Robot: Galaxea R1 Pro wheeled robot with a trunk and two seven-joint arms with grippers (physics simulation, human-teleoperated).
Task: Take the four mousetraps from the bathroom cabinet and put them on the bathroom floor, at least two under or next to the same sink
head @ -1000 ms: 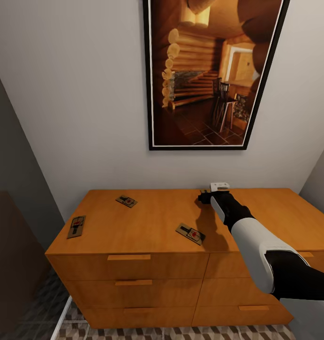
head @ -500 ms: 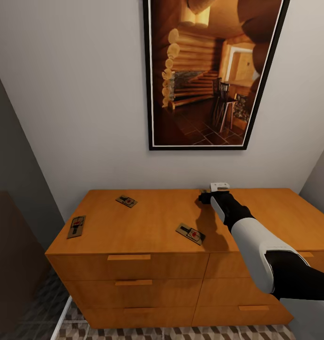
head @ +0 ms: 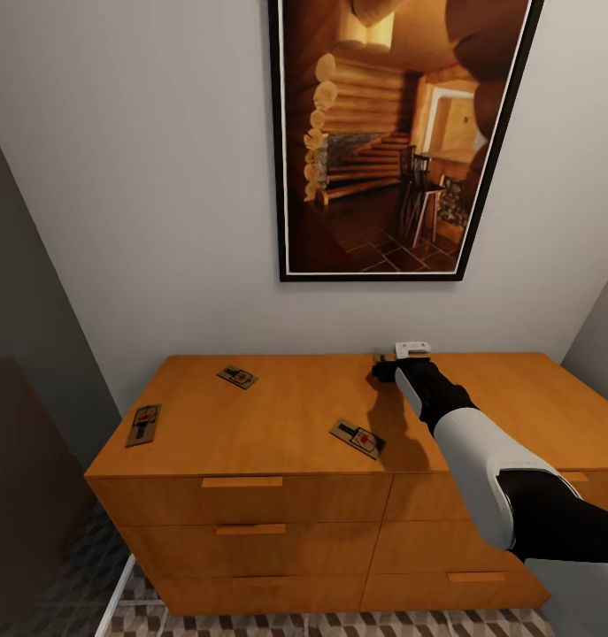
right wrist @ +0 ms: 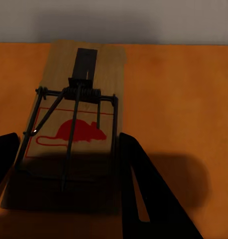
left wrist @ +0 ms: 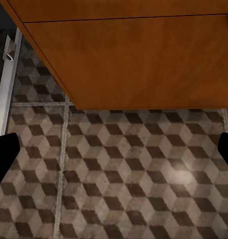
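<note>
Three mousetraps lie on the cabinet [head: 286, 407] top: one at the back left [head: 238, 377], one near the left edge [head: 143, 424], one at the front middle [head: 357, 438]. A fourth mousetrap [right wrist: 76, 119] with a red mouse mark lies at the back of the top, by the wall. My right gripper [head: 388, 364] reaches over it; in the right wrist view the gripper [right wrist: 69, 164] has its dark fingers [right wrist: 139, 189] pressed against the board's two long sides. My left gripper [left wrist: 114, 159] hangs open over the cube-patterned bathroom floor [left wrist: 124, 194], beside the cabinet's base [left wrist: 134, 59].
A large framed picture [head: 396, 133] hangs on the white wall behind the cabinet. A dark wall [head: 20, 372] stands close at the left. A pale strip [left wrist: 7, 94] runs along the floor by the cabinet's corner. Patterned tiles [head: 339, 624] show below the drawers.
</note>
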